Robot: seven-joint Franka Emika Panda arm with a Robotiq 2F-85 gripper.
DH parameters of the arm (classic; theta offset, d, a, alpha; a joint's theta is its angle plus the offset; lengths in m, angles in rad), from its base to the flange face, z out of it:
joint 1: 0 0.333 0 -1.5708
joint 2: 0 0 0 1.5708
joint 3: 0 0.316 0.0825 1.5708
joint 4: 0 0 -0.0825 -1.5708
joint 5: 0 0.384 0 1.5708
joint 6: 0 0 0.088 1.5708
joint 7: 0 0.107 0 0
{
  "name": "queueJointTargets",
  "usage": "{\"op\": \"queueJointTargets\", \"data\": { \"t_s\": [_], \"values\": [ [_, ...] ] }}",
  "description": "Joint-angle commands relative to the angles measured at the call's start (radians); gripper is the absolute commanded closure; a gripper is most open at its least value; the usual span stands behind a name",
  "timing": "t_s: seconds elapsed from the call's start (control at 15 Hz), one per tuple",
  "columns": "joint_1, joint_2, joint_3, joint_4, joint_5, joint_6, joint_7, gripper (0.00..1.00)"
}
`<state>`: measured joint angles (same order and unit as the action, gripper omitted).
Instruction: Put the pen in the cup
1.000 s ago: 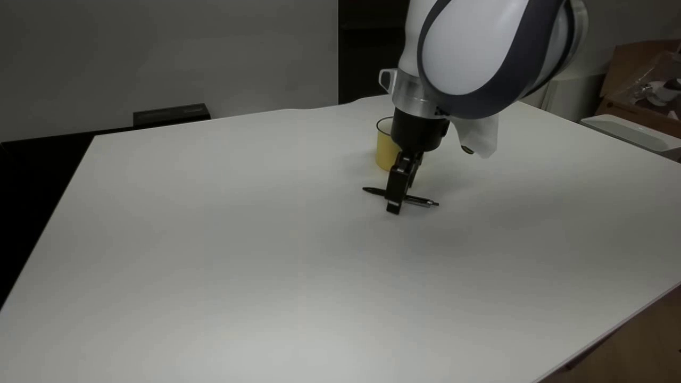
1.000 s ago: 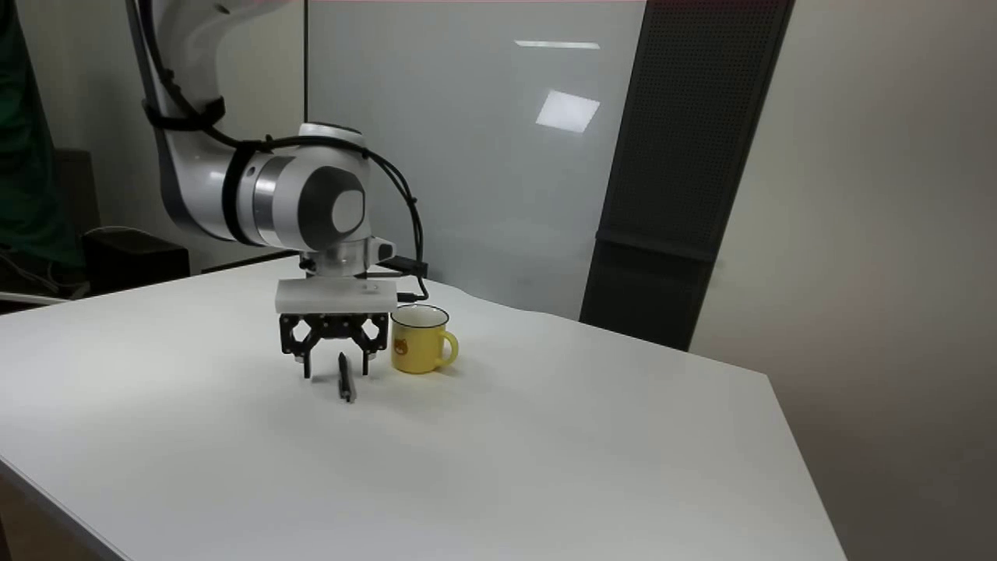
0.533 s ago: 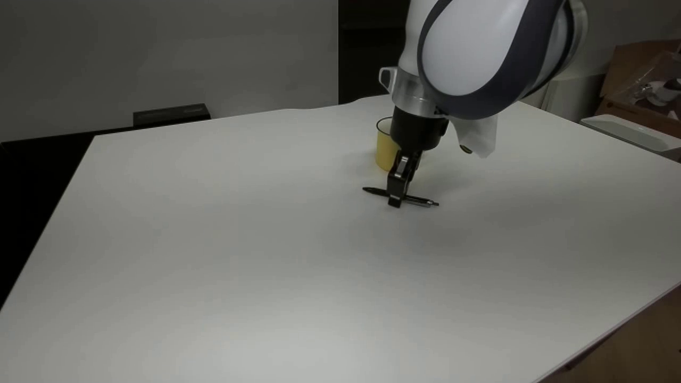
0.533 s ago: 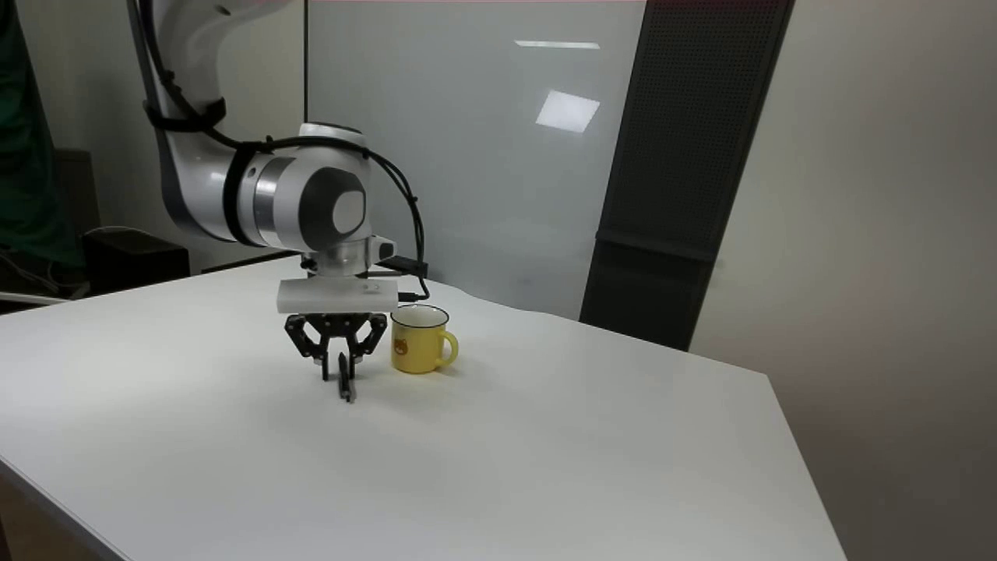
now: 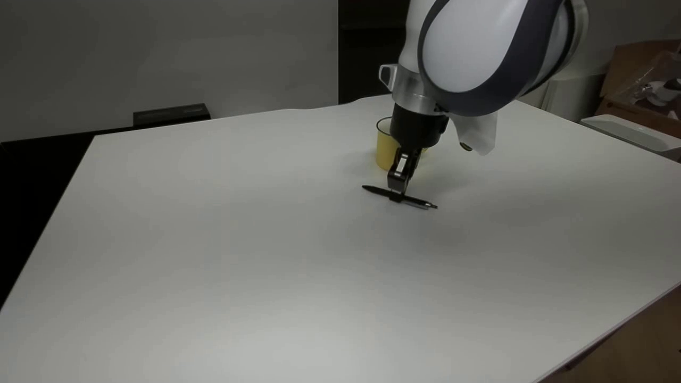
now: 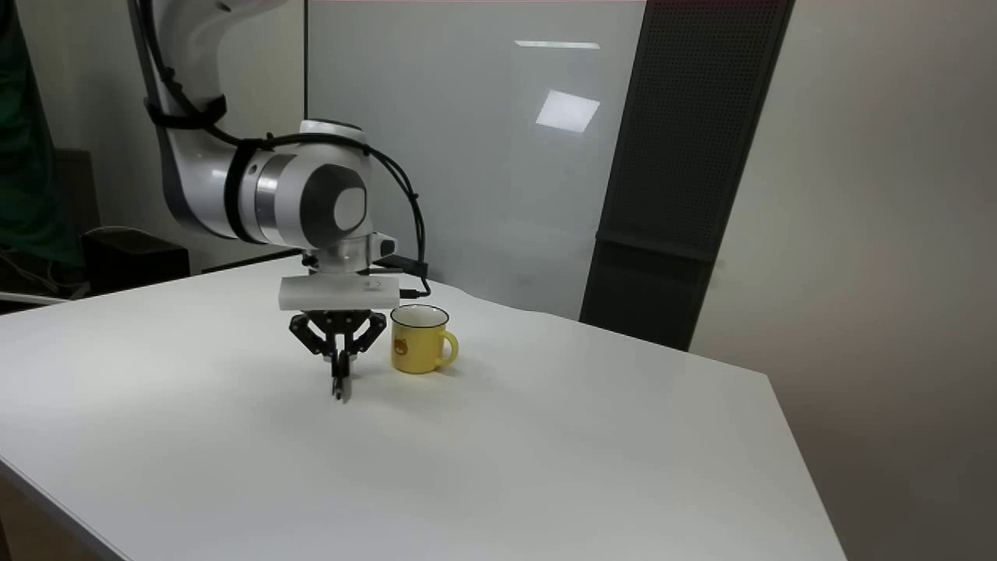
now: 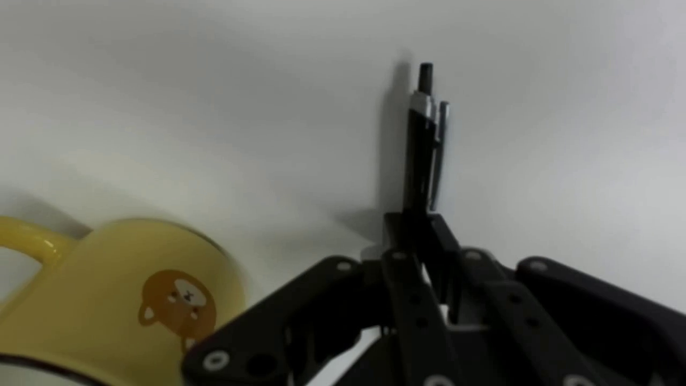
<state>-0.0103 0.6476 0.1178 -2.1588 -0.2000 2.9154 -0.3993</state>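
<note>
Reaches over the white table (image 6: 545, 452) with the white arm (image 6: 201, 187). Stands with the gripper (image 6: 340, 374) near the upright yellow cup (image 6: 420, 347), clamping the black pen (image 7: 419, 161) near its middle, outside the cup; cannot tell whether touching the table. Wears a brown animal face (image 7: 174, 308) on the cup; on the casing (image 6: 327, 294), a mark (image 6: 374, 285) too small to read.

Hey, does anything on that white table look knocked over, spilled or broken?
No, nothing stands out. The yellow mug stands upright in both exterior views, the black pen is pinched between the jaws, and no spill or damage shows.
</note>
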Motion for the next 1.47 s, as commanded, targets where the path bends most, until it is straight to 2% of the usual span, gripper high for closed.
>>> {"op": "queueJointTargets", "data": {
  "t_s": [0.0, 0.27, 0.73, 1.07, 1.4],
  "values": [
    [0.031, -0.094, -0.027, -0.014, -0.022, -0.083, 0.043, 0.97],
    [0.105, -0.229, -0.1, -0.013, -0.06, -0.245, 0.123, 0.97],
    [0.115, -0.419, -0.09, 0.102, -0.071, -0.723, 0.213, 0.97],
    [0.09, -0.346, -0.088, 0.293, -0.031, -1.007, 0.229, 0.97],
    [0.069, -0.194, -0.088, 0.47, 0.019, -1.15, 0.247, 0.97]
  ]
}}
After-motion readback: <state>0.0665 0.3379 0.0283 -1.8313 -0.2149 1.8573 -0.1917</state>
